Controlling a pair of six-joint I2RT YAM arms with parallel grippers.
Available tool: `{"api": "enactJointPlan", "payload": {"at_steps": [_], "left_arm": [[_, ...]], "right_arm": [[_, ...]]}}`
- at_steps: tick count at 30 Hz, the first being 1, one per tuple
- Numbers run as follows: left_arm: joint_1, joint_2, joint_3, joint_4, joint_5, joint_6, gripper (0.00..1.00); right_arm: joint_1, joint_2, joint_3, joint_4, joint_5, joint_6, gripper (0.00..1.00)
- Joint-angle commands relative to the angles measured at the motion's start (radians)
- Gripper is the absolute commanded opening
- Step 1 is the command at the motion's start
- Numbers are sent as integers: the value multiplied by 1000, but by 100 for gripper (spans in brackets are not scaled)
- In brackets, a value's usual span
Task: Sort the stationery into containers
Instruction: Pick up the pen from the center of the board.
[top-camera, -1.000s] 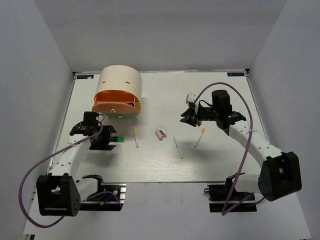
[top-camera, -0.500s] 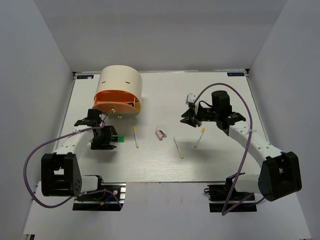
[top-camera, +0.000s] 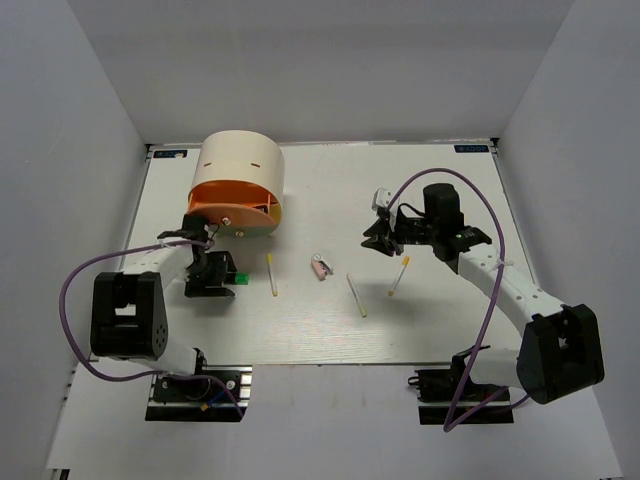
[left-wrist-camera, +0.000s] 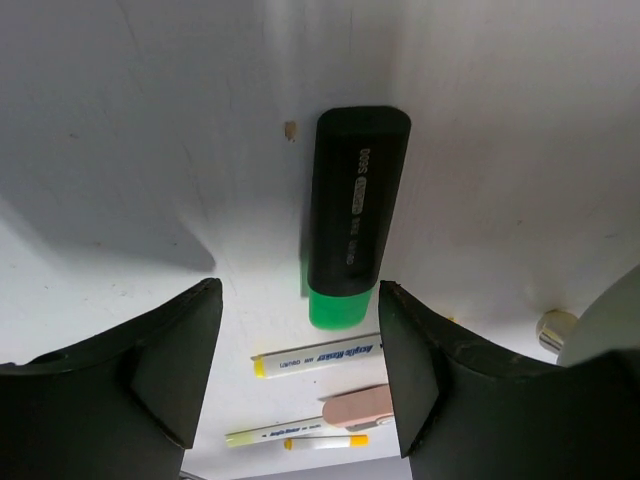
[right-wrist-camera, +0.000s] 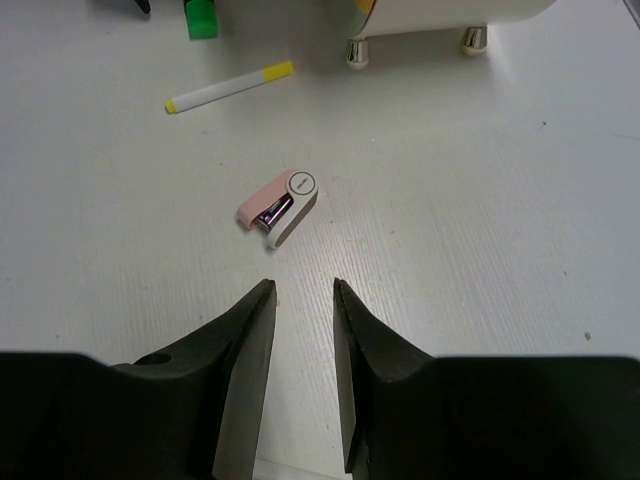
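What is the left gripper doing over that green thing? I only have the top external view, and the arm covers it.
Observer: In the left wrist view the left gripper is open. A black highlighter with a green end lies flat on the table just ahead of its fingers, and neither finger touches it.
Operator: Is the right gripper carrying anything?
Observer: No. The right wrist view shows the right gripper with its jaws narrowly apart and nothing between them.
Operator: What is it pointing at?
Observer: A small pink and white piece lies on the table just ahead of its fingertips.
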Motion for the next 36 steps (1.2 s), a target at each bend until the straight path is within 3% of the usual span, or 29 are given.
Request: {"api": "enactJointPlan", "payload": {"at_steps": [1,7,13,20,26,31,33,36], "left_arm": [[7,22,44,1,-23,-7,74],[7,79,55,1,-13,-7,70],[7,24,-40,35,-4,-7,44],[-13,-186,-166,62,37,50,21],[-13,-544,-203,88,100,306,0],[-13,-816,-171,243,261,541,0],[-13,-867,-133,277,293,604,0],[-13,-892,-79,369,461,743,0]], "right_arm": [[1,-30,-9,34,-7,11,36],[-2,-34,-14,38,-9,14,36],[-2,-37,-26,46,-6,14,36],[-4,-37,-26,46,-6,15,36],[-2,-30,-22,43,-6,12,36],[1,-14,-12,46,-15,14,36],[3,-10,-8,46,-18,17,36],[3,-11,-5,46,-21,17,36]]}}
